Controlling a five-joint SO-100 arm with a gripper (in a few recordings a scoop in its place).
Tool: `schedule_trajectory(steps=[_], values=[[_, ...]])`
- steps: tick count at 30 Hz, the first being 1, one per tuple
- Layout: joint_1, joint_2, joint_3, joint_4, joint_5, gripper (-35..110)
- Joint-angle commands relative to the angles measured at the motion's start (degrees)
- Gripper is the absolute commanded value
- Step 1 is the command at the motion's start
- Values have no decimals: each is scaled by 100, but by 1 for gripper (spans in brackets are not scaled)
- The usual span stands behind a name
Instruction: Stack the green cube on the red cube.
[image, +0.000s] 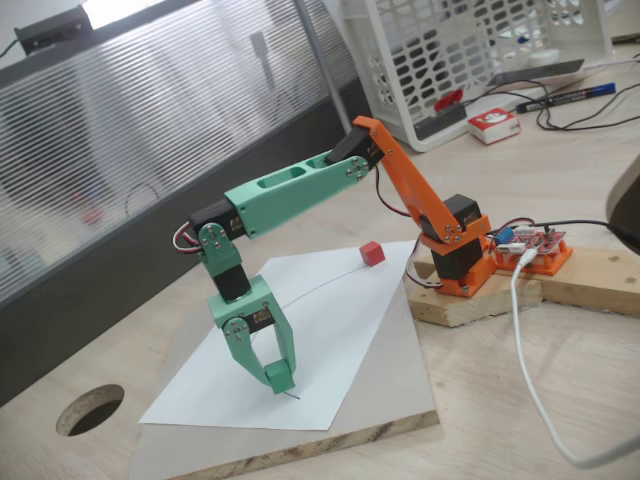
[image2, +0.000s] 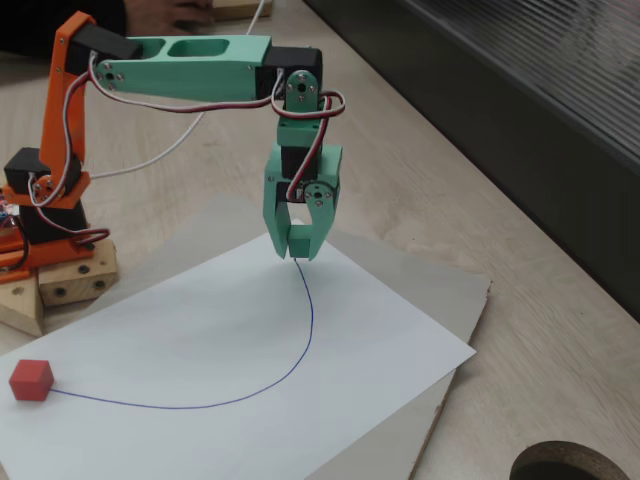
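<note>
Gripper (image: 279, 374) down at the near end of the white sheet (image: 330, 330), jaws clamped on the green cube (image: 279, 376).
In a fixed view the claw tip (image2: 300, 243) sits at one end of a blue pen line (image2: 300, 350); the red cube (image2: 31, 380) is at the other end, far left, well apart.

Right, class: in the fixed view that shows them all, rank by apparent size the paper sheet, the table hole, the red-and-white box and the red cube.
1. paper sheet
2. table hole, nearest the camera
3. red-and-white box, though it sits farthest back
4. red cube, clearly smallest
</note>
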Motion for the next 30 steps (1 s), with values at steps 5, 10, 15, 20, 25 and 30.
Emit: schedule_trajectory(steps=[5,10,15,20,25,30], values=[[-35,316,-26,70,-18,13],[-35,308,9,62,18,13],[-35,308,18,62,35,13],[-35,308,18,62,35,13],[-35,299,18,114,9,13],[-35,299,18,114,0,13]])
